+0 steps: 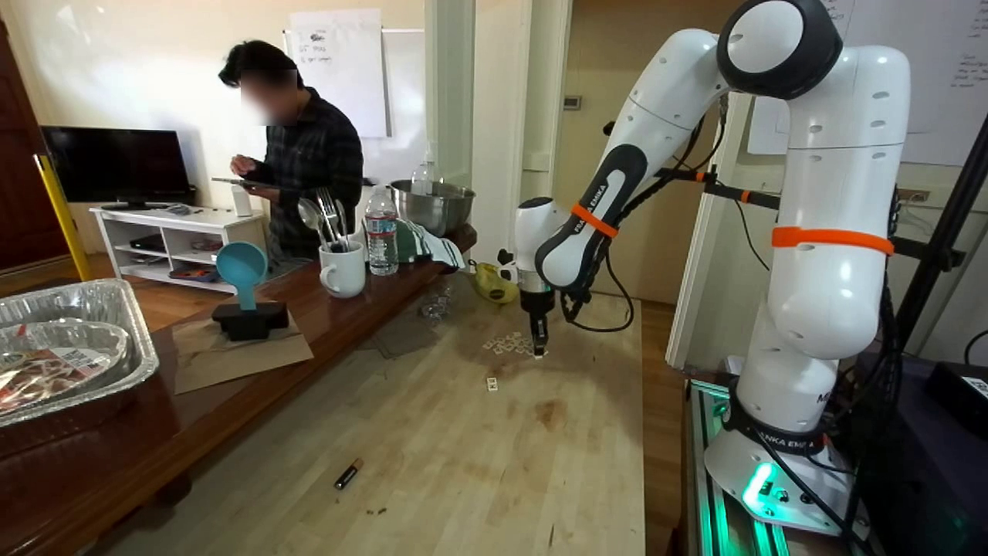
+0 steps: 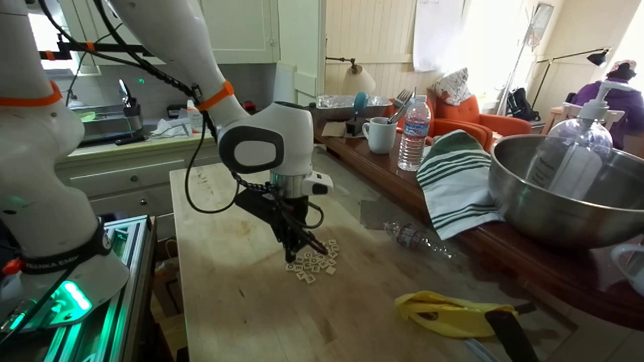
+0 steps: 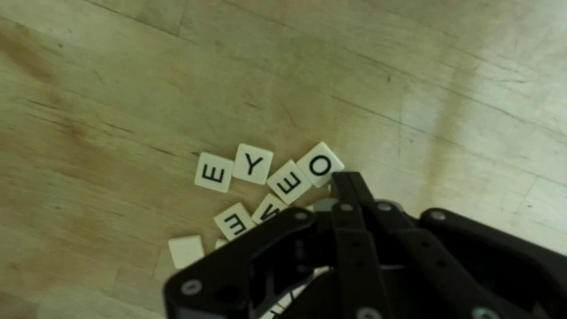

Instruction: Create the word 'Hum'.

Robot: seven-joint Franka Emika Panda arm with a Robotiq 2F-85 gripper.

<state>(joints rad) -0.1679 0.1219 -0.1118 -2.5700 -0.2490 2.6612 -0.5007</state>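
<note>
Several small pale letter tiles lie in a loose pile on the wooden table, in both exterior views (image 1: 505, 344) (image 2: 314, 262). In the wrist view I read an O tile (image 3: 318, 161), a Y tile (image 3: 253, 164) and an E tile (image 3: 214, 172); a blank-faced tile (image 3: 186, 251) lies lower left. A small white piece (image 1: 492, 384), perhaps two tiles together, lies apart from the pile. My gripper (image 3: 347, 175) points down at the pile's edge, its tips beside the O tile; it also shows in both exterior views (image 1: 539, 351) (image 2: 290, 259). Its fingers are together, with nothing visible between them.
A battery (image 1: 348, 473) lies on the table. A yellow bag-like item (image 2: 448, 314) and a clear plastic bottle (image 2: 415, 237) lie near the pile. A raised dark wood counter (image 1: 309, 309) runs alongside, bearing a mug (image 1: 343, 269), a water bottle (image 1: 381, 235) and a steel bowl (image 1: 434, 207).
</note>
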